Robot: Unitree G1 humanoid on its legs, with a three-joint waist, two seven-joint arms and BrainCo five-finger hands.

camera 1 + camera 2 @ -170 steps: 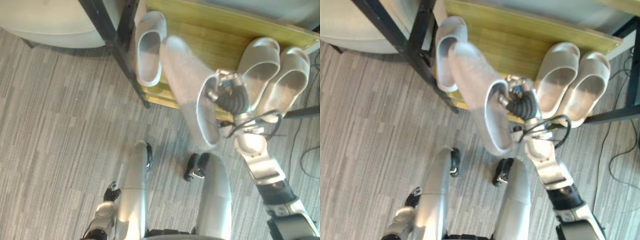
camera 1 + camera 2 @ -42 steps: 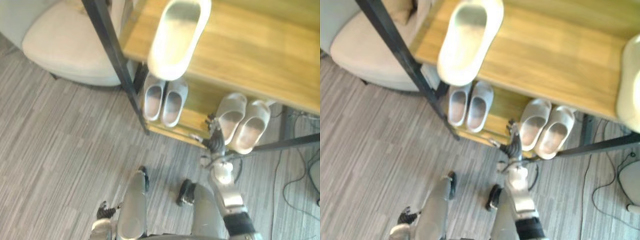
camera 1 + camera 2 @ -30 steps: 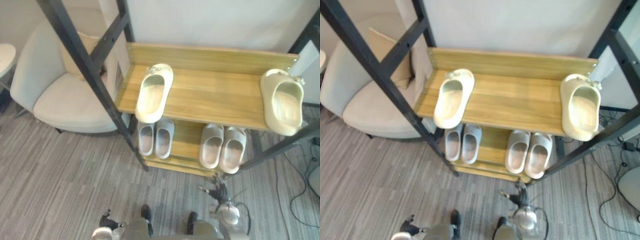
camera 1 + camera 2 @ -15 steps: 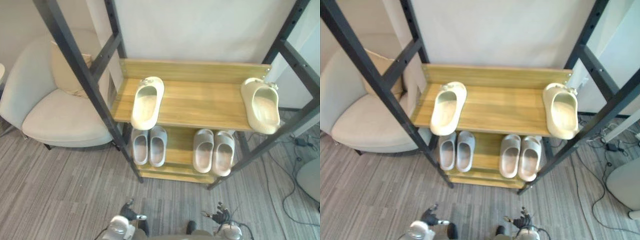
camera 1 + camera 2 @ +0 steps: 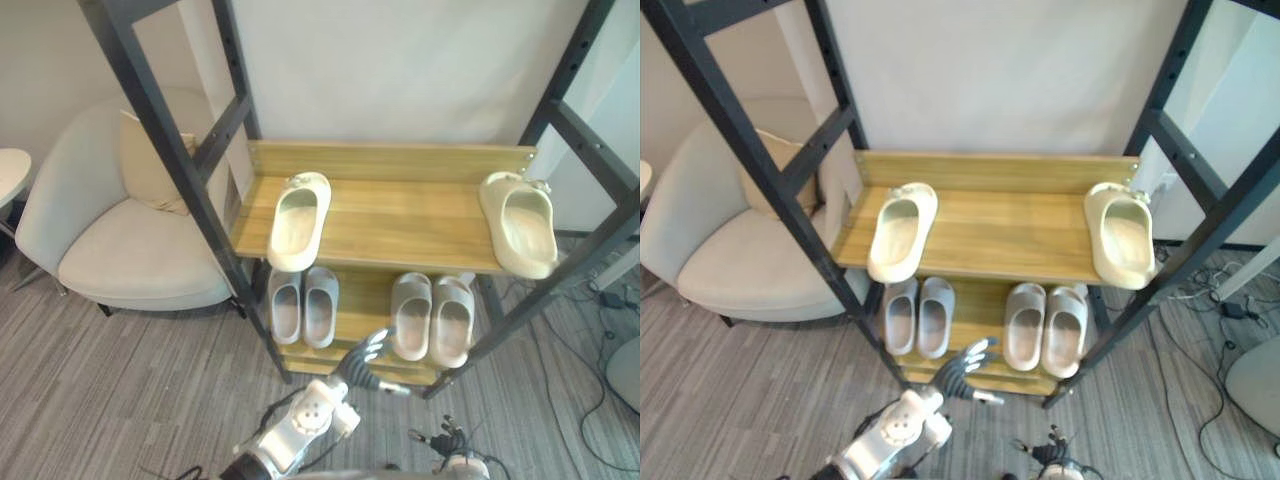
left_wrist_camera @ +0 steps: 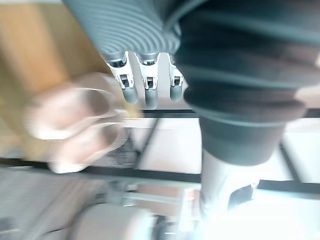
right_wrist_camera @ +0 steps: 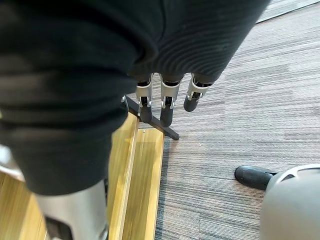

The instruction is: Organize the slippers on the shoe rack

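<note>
Cream slippers [image 5: 299,219] sit apart on the shoe rack [image 5: 400,215].
Left robot hand [image 5: 360,362], fingers spread, hovers before grey pairs [image 5: 303,305]; right robot hand [image 5: 447,440] hangs slack-fingered, empty.

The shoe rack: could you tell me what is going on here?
The robot is organizing the shoe rack. A grey pair and a beige pair sit on the lower shelf; two cream slippers lie far apart on the upper shelf. Its left hand hovers open and empty before the lower shelf; its right hand hangs low, also open.
</note>
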